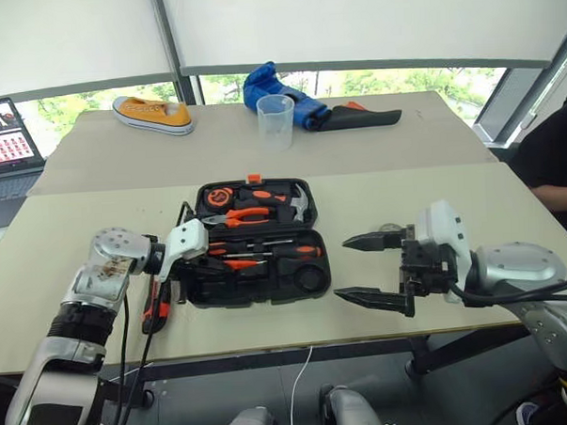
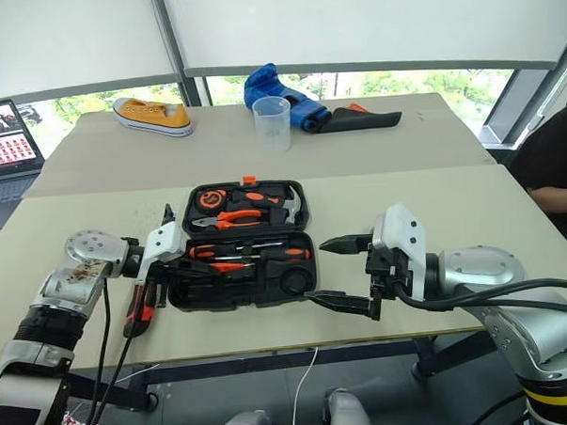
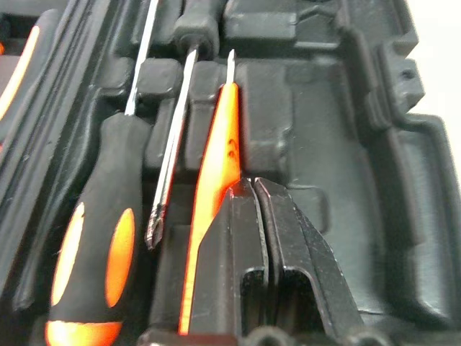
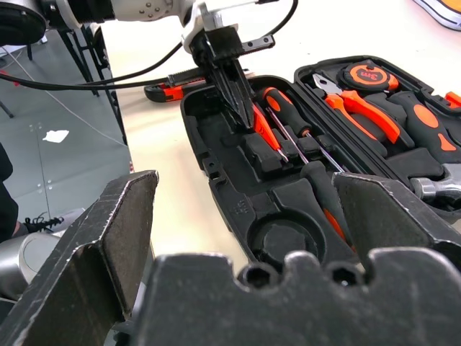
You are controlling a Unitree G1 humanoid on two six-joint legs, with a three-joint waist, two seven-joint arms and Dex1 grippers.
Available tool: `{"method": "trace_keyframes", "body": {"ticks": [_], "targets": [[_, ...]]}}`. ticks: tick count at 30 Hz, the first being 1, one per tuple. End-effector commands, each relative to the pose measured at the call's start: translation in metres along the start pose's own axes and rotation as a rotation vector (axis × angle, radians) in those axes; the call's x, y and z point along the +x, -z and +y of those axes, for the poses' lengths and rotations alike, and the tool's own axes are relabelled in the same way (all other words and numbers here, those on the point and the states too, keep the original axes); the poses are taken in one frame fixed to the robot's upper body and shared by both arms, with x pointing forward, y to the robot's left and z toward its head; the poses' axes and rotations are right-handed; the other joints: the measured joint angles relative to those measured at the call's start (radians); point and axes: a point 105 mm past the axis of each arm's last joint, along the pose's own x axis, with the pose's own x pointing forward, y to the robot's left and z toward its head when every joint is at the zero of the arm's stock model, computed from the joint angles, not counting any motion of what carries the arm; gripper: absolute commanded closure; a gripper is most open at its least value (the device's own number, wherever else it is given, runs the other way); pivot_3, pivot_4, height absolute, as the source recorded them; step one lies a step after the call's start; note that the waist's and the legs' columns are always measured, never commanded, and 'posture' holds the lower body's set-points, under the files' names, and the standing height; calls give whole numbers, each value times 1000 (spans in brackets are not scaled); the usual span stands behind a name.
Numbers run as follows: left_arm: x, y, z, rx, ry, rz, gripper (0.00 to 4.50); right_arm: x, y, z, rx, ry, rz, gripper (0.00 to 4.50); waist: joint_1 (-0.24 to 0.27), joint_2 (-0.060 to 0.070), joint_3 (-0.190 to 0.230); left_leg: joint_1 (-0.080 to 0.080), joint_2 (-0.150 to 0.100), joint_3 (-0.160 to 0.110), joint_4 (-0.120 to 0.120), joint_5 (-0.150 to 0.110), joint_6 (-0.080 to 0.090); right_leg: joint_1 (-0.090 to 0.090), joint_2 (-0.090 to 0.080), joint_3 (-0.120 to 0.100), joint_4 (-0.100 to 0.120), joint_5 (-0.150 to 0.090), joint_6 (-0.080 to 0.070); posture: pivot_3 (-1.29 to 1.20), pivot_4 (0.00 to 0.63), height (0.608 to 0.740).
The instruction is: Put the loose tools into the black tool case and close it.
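Observation:
The black tool case (image 1: 198,296) lies open in the middle of the table, its lid part holding pliers, a tape measure and a hammer. In the front half lie two black-and-orange screwdrivers (image 3: 94,252) and the thin orange tester screwdriver (image 3: 216,144). My left gripper (image 1: 190,271) reaches into the case's left end, shut and holding nothing, its tips right at the tester (image 4: 261,124). The orange-and-black utility knife (image 1: 156,307) rests on the table just left of the case. My right gripper (image 1: 342,266) hovers open beside the case's right end with nothing between its fingers.
At the table's far side sit a yellow shoe (image 1: 154,115), a clear cup (image 1: 276,121), a blue cloth (image 1: 273,89) and a dark pouch (image 1: 364,120). A laptop (image 1: 8,149) stands at far left. A person's arm (image 1: 554,163) shows at the right edge.

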Motion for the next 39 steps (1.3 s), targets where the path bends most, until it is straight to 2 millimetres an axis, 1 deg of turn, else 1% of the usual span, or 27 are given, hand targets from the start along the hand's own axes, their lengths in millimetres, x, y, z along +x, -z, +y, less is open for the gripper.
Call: {"method": "trace_keyframes", "body": {"ticks": [1, 5, 12, 16, 20, 23, 26, 28, 30, 31, 32, 34, 35, 36, 37, 38, 39], "targets": [[-5, -16, 10, 52, -51, -37, 4398, -1, -3, 0, -15, 2, -13, 0, 1, 0, 0, 0, 0, 0, 0, 0, 0, 0, 0, 0, 0, 0, 0, 0, 150, 724], [-2, -7, 11, 62, -57, -5, 4398, -1, -5, -3, -9, 10, -22, 0, 1, 0, 0, 0, 0, 0, 0, 0, 0, 0, 0, 0, 0, 0, 0, 0, 150, 724], [3, 2, 17, 55, -78, 5, 4398, -2, -4, -2, -8, 13, -22, 0, 2, 0, 0, 0, 0, 0, 0, 0, 0, 0, -1, 0, 0, 0, 0, 0, 150, 724], [3, 8, 15, 40, -71, 10, 4398, -3, -5, -2, -7, 13, -21, 0, 1, 0, 0, 0, 0, 0, 0, 0, 0, 0, -1, 0, 0, 0, 0, 0, 150, 724], [1, 11, 9, 28, -52, 6, 4398, -3, -4, -2, -6, 15, -17, 0, 0, 0, 0, 0, 0, 0, 0, 0, 0, 0, -1, 0, 0, 0, 0, 0, 150, 724], [-6, 14, 8, 20, -74, 9, 4398, -3, -4, -2, -7, 13, -17, 0, 0, 0, 0, 0, 0, 0, 0, 0, 0, 0, -1, 0, 0, 0, 0, 0, 150, 724], [-20, 17, 12, -10, -133, 11, 4398, 0, -5, -4, -14, 2, -24, 0, -2, 0, 0, 1, 0, 0, 0, 0, 0, 0, 0, 0, 0, 0, 0, 0, 150, 724], [-31, 15, 15, -29, -180, 3, 4398, 3, -8, -7, -23, -10, -36, 0, -6, 0, 0, 1, 1, 0, 0, 0, 0, 0, 0, 1, 0, 0, 0, 0, 150, 724], [-47, 3, 20, -57, -244, -44, 3883, 7, -12, -9, -28, -28, -52, 0, -6, 0, 0, 1, 1, 0, 0, 0, 0, 0, 1, 1, 0, 0, 0, 0, 150, 724], [-59, -5, 22, -67, -288, -74, 3708, 10, -13, -10, -32, -36, -57, 0, -6, 0, 0, 0, 1, 0, 0, 0, 0, 0, 1, 1, 0, 0, 0, 0, 150, 724], [-70, -11, 23, -76, -329, -95, 3311, 11, -15, -12, -35, -43, -61, 0, -6, 0, 0, 0, 1, 0, 0, 0, 0, -1, 1, 1, 0, 0, 0, 0, 150, 724], [-94, -15, 17, -130, -419, -116, 2537, 16, -17, -12, -49, -71, -65, 0, -8, 0, 0, -1, 1, 0, 0, 0, 0, -2, 3, 1, 0, 0, 0, 0, 150, 724], [-105, -12, 10, -173, -464, -111, 2263, 18, -18, -13, -58, -87, -68, 0, -9, 0, 0, -1, 2, 0, -1, 0, 0, -2, 3, 1, 0, 0, 0, 0, 150, 724], [-115, -7, 2, -212, -501, -100, 1837, 20, -20, -13, -66, -100, -71, 0, -15, 0, 0, 0, 2, 0, -2, 0, 0, -3, 3, 1, 0, 0, 0, 0, 150, 724], [-129, 11, -12, -263, -560, -59, 1455, 23, -21, -13, -74, -123, -77, 0, -21, 0, 0, 0, 2, 0, -5, 0, 0, -3, 3, 1, 0, 0, 0, 0, 150, 724], [-138, 23, -22, -297, -599, -25, 1146, 25, -22, -13, -80, -138, -81, 0, -28, 1, 0, 1, 2, 0, -7, 0, 0, -3, 3, 1, 0, 0, 0, 0, 150, 724], [-148, 35, -34, -332, -638, 10, 680, 27, -22, -13, -86, -157, -83, 0, -31, 2, 0, 2, 1, 0, -9, 0, 0, -4, 4, 1, 0, 0, 0, 0, 150, 724]]}}
